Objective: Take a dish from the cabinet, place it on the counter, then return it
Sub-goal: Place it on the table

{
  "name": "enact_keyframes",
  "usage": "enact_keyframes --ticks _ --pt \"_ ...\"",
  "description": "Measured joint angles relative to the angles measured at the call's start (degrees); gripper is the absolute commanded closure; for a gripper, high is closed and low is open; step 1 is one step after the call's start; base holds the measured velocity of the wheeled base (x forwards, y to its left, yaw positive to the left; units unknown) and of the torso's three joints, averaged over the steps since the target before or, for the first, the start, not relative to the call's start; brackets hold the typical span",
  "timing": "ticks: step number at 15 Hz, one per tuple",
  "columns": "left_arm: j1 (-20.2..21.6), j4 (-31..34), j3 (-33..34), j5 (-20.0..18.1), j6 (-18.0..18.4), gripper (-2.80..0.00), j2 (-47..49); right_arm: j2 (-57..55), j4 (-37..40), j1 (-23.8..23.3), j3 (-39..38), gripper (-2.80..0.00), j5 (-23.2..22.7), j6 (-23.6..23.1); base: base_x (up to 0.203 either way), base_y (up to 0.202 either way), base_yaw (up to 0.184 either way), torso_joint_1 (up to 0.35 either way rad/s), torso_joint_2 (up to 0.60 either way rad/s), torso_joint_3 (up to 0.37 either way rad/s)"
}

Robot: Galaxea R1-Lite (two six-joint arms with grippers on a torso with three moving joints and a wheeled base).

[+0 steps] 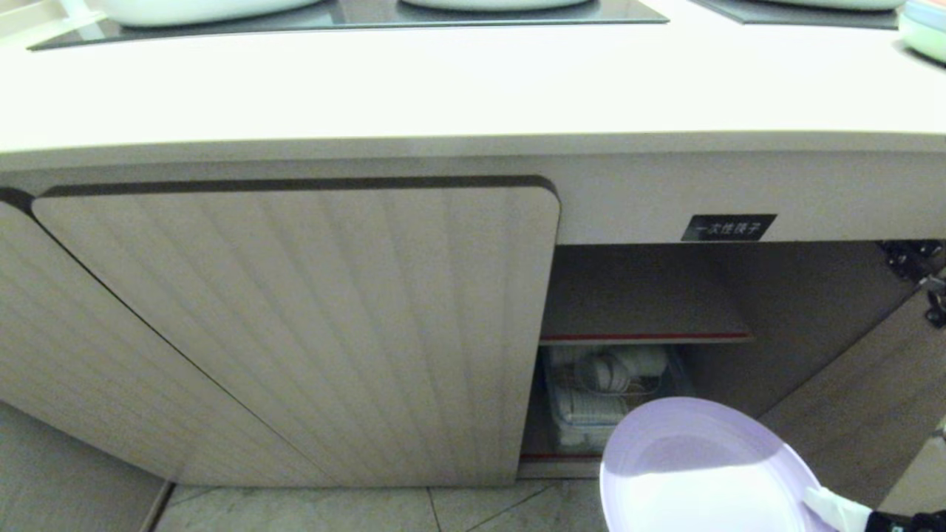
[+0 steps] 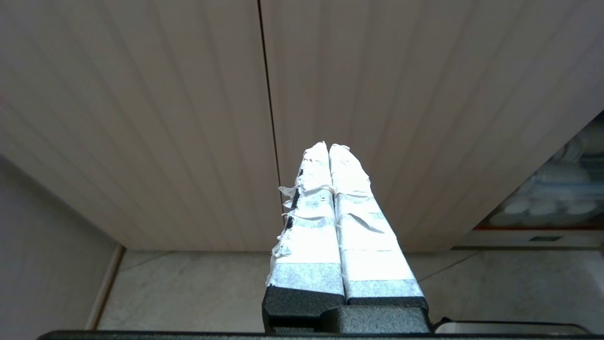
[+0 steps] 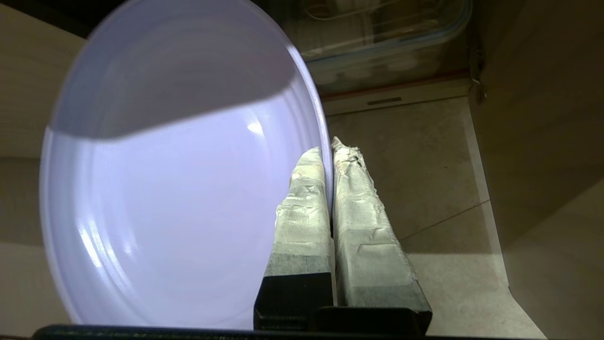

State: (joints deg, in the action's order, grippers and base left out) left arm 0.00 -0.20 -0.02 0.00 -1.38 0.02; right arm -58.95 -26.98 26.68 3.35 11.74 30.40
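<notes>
A kitchen or canteen serving area: a long beige worktop (image 1: 473, 89) with black glass panels (image 1: 347, 18) set in, ribbed cabinet (image 1: 295, 325) doors below, a labelled (image 1: 728, 227) opening with a shelf (image 1: 643, 332), and tiled floor (image 1: 414, 510).

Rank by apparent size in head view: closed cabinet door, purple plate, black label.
1. closed cabinet door
2. purple plate, though it sits nearer the camera and is cut off by the frame
3. black label

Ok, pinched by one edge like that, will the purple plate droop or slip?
The plate probably stays stiff: its rim shows no sag beyond the right gripper. Its glossy surface looks slick, so it may pivot in the narrow edge pinch. Likely light, since one edge grip carries it.
</notes>
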Motion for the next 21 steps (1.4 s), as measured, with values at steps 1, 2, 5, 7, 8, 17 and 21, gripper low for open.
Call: enact_keyframes --ticks 1,2,5,7,8,17,21 --pt "0.0 0.0 0.0 0.0 0.0 0.0 0.0 0.0 0.0 0.1 0.1 0.0 0.0 0.0 0.0 0.0 0.0 0.19 -0.47 -0.286" --pt "0.0 0.0 0.0 0.0 0.0 0.0 0.0 -0.1 0.0 0.2 0.1 0.0 0.0 0.0 0.0 0.0 0.0 0.188 -0.47 -0.276" --pt "0.0 0.0 0.0 0.0 0.0 0.0 0.0 -0.2 0.0 0.4 0.1 0.0 0.0 0.0 0.0 0.0 0.0 0.2 -0.47 -0.281" --pt "0.0 0.0 0.0 0.0 0.0 0.0 0.0 -0.2 0.0 0.4 0.1 0.0 -0.1 0.0 0.0 0.0 0.0 0.214 -0.48 -0.285" --pt "0.0 0.1 0.0 0.0 0.0 0.0 0.0 -0.2 0.0 0.4 0.2 0.0 -0.1 0.0 0.0 0.0 0.0 0.204 -0.49 -0.281" --pt "0.0 0.0 0.0 0.0 0.0 0.0 0.0 -0.7 0.6 0.6 1.9 0.0 -1.7 0.1 0.0 0.0 0.0 0.241 -0.52 -0.287" --pt "0.0 0.1 0.0 0.0 0.0 0.0 0.0 -0.8 0.7 1.0 2.2 0.0 -2.0 0.1 0.0 0.0 0.0 0.27 -0.57 -0.307"
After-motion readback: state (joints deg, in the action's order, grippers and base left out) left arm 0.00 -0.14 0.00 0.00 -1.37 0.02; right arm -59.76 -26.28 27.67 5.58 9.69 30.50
